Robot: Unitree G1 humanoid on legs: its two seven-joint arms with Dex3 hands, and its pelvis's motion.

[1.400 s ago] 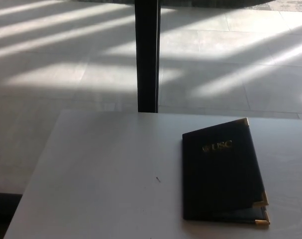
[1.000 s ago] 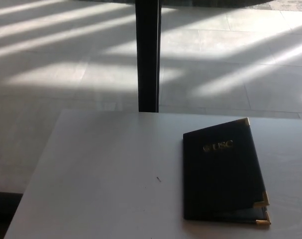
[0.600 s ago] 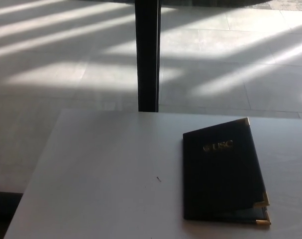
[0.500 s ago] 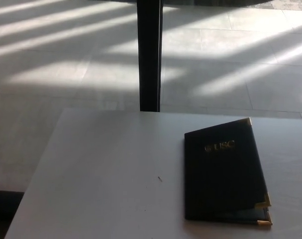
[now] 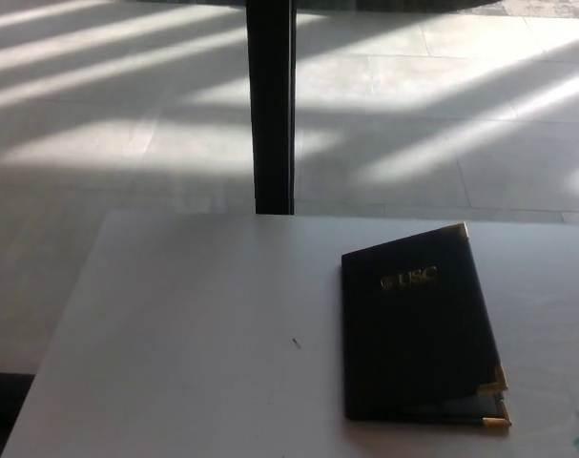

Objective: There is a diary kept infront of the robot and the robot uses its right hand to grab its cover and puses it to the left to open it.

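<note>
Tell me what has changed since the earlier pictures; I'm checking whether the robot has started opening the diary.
Nothing on the table moved. The whole picture has shifted slightly to the left, pillar and diary together, so only the camera moved. The diary lies as before on the white table, its cover a little raised at the near right corner, untouched. Neither hand is in view, so nothing was grasped or released.

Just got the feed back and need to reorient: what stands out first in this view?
The dark diary with gold USC lettering and brass corners lies closed on the white table, right of centre. Behind the table a black post rises from a floor striped with sunlight. Neither robot hand is in view.
</note>
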